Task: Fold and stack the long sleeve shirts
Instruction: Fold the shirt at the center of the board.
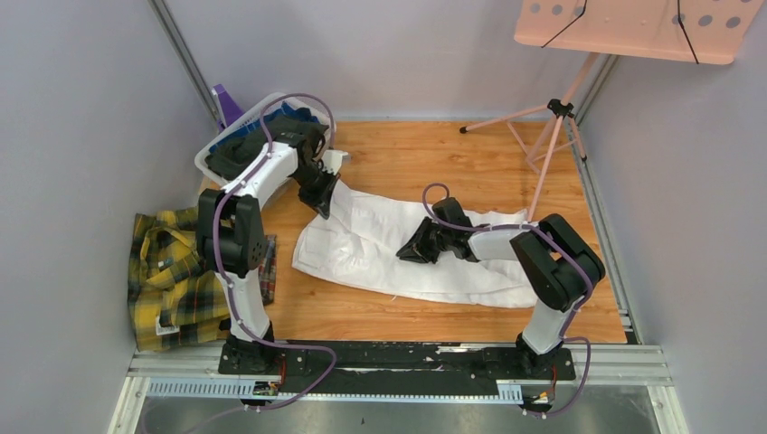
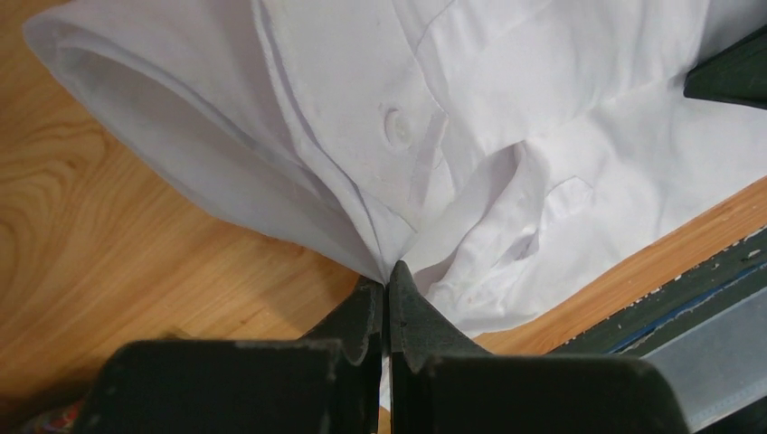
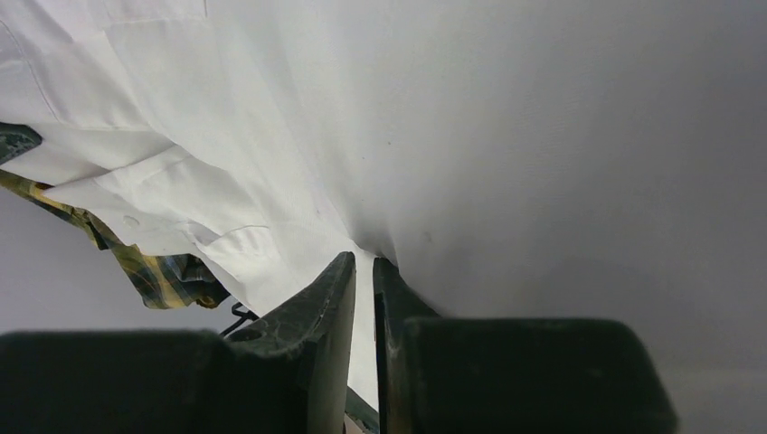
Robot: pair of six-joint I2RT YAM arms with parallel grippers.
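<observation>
plaid shirt: yellow and dark green, crumpled in a heap at the left edge of the tabletop, towards the near side; apart from the white garment.
basket: white, at the far left corner, filled with dark clothing.
left tool: fingers pressed together, pinching a fold at the far-left end of the white shirt, close to a button.
white shirt: spread, rumpled, across the middle of the tabletop, running from the far left down towards the right edge.
right tool: over the middle of the white shirt; fingers drawn nearly together with white cloth caught between them.
stand: pink, at the far right corner.
</observation>
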